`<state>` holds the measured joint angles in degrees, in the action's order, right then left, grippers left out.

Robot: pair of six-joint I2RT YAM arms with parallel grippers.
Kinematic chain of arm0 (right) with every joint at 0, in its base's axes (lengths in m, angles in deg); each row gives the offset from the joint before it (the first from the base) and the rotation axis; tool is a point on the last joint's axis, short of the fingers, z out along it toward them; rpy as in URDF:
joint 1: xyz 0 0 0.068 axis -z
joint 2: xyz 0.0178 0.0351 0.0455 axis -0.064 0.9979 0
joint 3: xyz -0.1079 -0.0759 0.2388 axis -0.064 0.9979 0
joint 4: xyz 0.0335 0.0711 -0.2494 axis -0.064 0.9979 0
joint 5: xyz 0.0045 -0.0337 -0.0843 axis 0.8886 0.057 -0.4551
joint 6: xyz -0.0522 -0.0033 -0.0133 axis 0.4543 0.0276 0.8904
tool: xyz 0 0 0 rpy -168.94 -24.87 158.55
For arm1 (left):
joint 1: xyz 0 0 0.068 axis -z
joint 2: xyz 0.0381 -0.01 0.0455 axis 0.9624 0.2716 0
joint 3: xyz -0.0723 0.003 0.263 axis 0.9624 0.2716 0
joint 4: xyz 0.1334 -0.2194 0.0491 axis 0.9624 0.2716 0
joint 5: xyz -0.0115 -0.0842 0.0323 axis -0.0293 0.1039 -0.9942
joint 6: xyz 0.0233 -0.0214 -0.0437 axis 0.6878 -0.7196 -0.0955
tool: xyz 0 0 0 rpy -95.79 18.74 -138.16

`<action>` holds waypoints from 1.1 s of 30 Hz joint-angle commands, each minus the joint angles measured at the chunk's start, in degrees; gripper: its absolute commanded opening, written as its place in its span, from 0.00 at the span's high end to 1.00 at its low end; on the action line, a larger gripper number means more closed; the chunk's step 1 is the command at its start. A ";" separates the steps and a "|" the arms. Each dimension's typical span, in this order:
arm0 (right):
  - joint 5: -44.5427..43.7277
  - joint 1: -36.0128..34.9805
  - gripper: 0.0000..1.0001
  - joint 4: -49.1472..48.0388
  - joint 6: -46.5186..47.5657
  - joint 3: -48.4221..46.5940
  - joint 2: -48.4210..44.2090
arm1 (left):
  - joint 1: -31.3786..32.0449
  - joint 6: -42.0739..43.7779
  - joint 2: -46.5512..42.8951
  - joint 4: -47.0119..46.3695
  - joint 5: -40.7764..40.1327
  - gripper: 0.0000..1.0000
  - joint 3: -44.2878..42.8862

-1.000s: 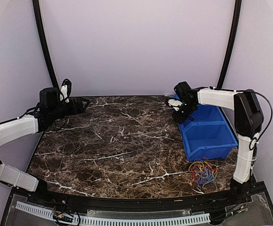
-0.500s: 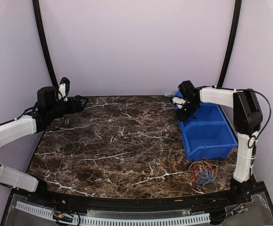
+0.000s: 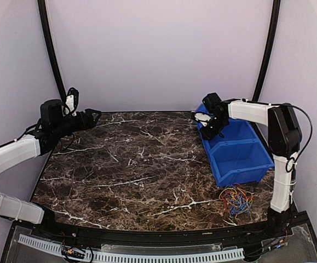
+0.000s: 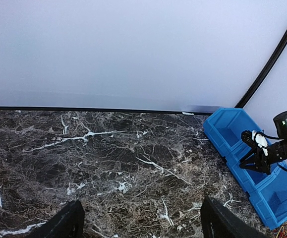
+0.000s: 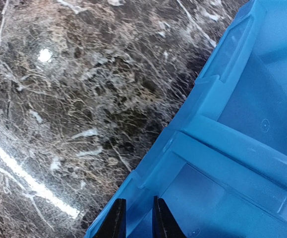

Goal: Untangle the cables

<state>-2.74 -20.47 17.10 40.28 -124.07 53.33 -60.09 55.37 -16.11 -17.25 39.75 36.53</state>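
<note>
Cables (image 3: 236,200): a small tangle of yellow, blue and red wires lying on the desk (image 3: 136,164) near its near-right corner, just in front of the blue bin (image 3: 237,156); no gripper touches them. The left wrist view catches only a sliver of them at its lower right corner.
Blue bin: stands along the desk's right edge and has three compartments, one far, one middle and one near.
Right gripper (image 5: 136,222): the fingers are drawn almost together, with only a narrow gap between them, and hold nothing. It hangs over the bin's left wall by the middle compartment, well apart from the cables.
Left gripper (image 4: 143,225): spread wide and empty. It is held above the far-left corner of the desk and faces across it toward the bin.
Desk: dark marble with white veins.
</note>
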 commanded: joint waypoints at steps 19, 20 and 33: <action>11.95 -14.00 0.76 3.95 22.43 2.00 -1.36 | 0.35 -0.11 -1.58 -1.01 0.18 0.16 -0.19; 11.09 -13.99 0.74 4.17 21.91 1.75 -1.56 | 0.35 -0.11 -1.62 -1.01 0.25 0.16 -0.19; 5.26 -13.58 0.43 4.84 15.95 1.85 -0.73 | 0.35 -0.63 -1.97 -1.23 0.70 0.16 -0.04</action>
<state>3.64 -34.11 20.75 57.22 -122.91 52.87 -60.09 55.31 -16.14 -17.27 39.82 36.53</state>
